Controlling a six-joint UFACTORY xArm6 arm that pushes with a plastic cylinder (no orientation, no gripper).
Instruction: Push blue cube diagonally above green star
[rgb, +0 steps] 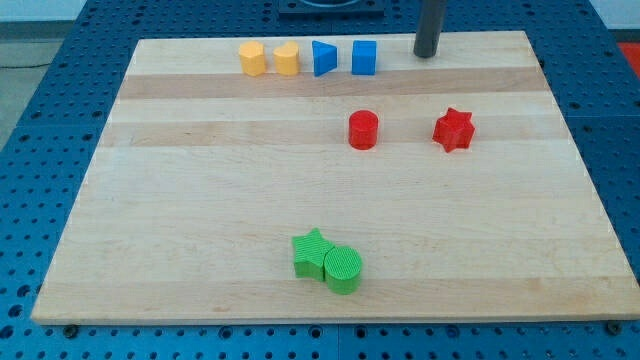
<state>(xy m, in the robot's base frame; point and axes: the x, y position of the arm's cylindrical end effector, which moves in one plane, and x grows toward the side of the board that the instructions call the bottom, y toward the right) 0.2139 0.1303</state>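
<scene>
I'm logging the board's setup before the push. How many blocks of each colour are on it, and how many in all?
Yellow: 2, and
Blue: 2, and the blue cube
Red: 2, the cylinder and the star
Green: 2, the green star and the cylinder
Total: 8

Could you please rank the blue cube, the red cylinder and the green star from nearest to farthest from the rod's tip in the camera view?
Measured from my tip at the view's top right:
1. Blue cube, just to its left in the top row.
2. Red cylinder, mid-board, below and left.
3. Green star, near the view's bottom edge.
</scene>
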